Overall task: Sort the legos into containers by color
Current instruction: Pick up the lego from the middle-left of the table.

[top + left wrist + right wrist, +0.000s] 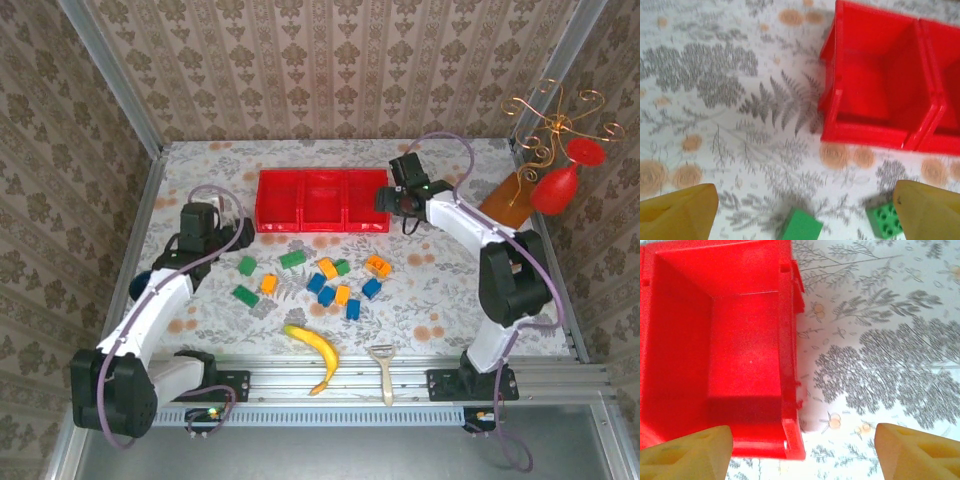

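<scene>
The red tray [322, 200] with three compartments sits at the back middle of the table, and I see no bricks in it. Green [293, 259], orange [327, 267] and blue [371, 288] legos lie scattered in front of it. My left gripper [238, 234] hovers off the tray's left front corner. It is open [805, 202] over bare cloth, with two green bricks [801, 227] [884, 220] just below it. My right gripper [393, 197] is at the tray's right end. It is open [803, 435] and straddles the right compartment's wall [790, 340].
A yellow banana [315, 355] and a peeler [384, 368] lie near the front rail. A red goblet ornament [555, 185] and a gold wire stand [550, 120] occupy the back right corner. Papered walls close in the table on three sides.
</scene>
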You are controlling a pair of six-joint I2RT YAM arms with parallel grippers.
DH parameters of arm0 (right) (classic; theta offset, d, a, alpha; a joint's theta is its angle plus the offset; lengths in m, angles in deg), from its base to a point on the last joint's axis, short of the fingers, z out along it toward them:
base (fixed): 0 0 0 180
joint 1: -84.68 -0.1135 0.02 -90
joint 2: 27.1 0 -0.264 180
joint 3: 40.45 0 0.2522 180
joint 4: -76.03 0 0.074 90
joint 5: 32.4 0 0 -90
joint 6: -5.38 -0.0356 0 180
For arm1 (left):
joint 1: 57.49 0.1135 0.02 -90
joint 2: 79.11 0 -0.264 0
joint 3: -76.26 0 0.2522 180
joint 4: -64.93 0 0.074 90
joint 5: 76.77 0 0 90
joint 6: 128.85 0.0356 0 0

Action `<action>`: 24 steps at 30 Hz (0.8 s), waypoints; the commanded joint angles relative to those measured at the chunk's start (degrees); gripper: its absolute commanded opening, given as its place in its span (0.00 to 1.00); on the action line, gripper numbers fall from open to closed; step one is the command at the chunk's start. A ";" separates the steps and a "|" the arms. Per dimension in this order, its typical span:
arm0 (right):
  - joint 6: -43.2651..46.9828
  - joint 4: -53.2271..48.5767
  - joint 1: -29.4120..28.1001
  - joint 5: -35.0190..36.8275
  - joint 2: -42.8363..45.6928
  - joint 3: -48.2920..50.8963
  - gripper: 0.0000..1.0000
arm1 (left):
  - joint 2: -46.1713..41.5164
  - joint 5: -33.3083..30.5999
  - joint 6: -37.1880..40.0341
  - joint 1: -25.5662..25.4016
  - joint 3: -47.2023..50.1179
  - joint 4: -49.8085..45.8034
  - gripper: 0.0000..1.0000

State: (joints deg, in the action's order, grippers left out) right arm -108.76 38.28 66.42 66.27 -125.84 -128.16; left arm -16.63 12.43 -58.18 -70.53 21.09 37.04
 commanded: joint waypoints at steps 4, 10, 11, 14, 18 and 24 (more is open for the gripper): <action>-7.28 -3.87 -2.55 4.49 8.29 8.30 0.82 | -0.07 2.48 -2.07 -1.64 4.98 -5.71 0.89; -11.57 -6.51 -6.39 8.46 13.39 12.94 0.87 | 5.21 2.34 -1.81 -2.67 5.64 -3.66 0.88; -12.16 -8.15 -6.96 8.93 13.87 13.39 0.88 | 6.16 2.34 -1.79 -2.74 5.64 -3.25 0.88; -13.61 -8.77 -8.48 10.57 15.46 14.59 0.91 | 9.22 2.22 -1.29 -2.85 5.47 -1.95 0.88; -14.92 -8.81 -9.40 11.89 16.81 15.59 1.00 | 12.64 1.85 -0.97 -2.89 4.77 -0.13 0.86; -16.52 -9.63 -9.70 14.20 17.18 15.76 1.00 | 17.75 1.90 -0.64 -2.91 3.14 0.95 0.82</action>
State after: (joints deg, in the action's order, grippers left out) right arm -122.81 30.56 57.06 76.80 -110.17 -112.97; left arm -0.24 14.29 -59.20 -72.96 26.30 37.12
